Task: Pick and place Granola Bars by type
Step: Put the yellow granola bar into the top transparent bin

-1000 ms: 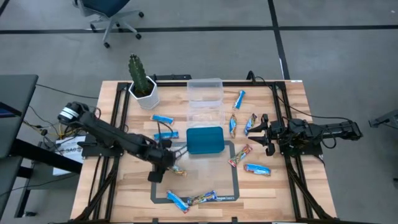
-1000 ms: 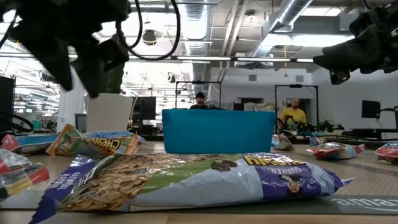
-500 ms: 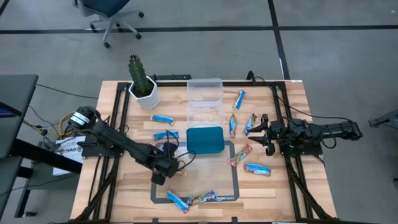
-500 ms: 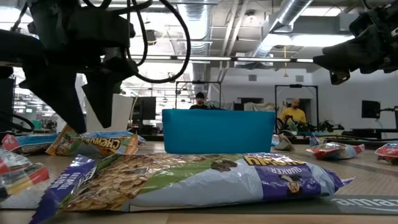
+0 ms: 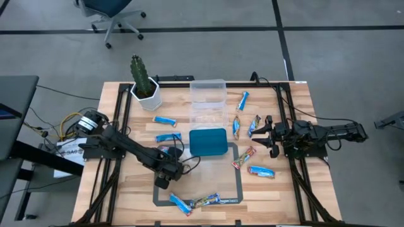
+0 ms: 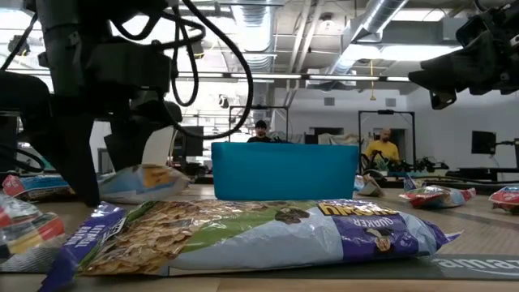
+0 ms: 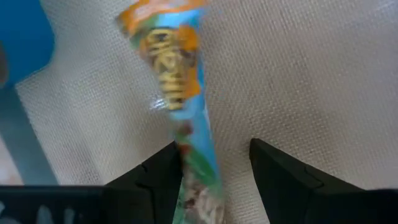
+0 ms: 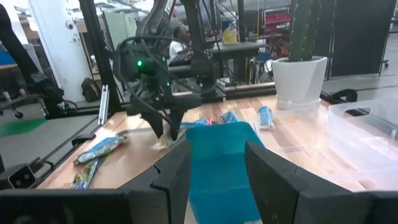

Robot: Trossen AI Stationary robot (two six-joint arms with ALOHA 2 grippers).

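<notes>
Granola Bars (image 5: 260,171) scattered over the surface (image 5: 139,189), all told here relative to the teal tray (image 5: 208,142): blue ones to its left, several to its right, a few more in front of it near the surface's front edge. Step in hand, by judgement: the pick of one orange-and-teal bar (image 7: 180,118) just left-front of the tray. Left claw (image 5: 172,165) down over that bar, fingers (image 7: 286,180) spread to either side of the wrapper, not yet closed on it. In the left wrist view, wrapper lying between the two fingers on a grey mat, tray's blue corner close by.

Next move, as a judgement: squeeze shut across the narrow width of the wrapper, lift clear, then carry to whichever container suits that type. Thin crinkly wrapper likely to slide or twist if pinched off-centre.

Right claw (image 5: 270,134) waiting well to the right of the tray, raised off the surface, fingers apart and holding nothing.

Behind the tray, clear plastic bins (image 5: 208,101); farther left-back, a potted cactus (image 5: 144,82) in a white pot. Pale wooden surface with dark rails down both sides. Beyond it, a grey floor, an office chair (image 5: 113,16), and in the low view an open workshop with two people (image 6: 261,130) far behind the tray.
</notes>
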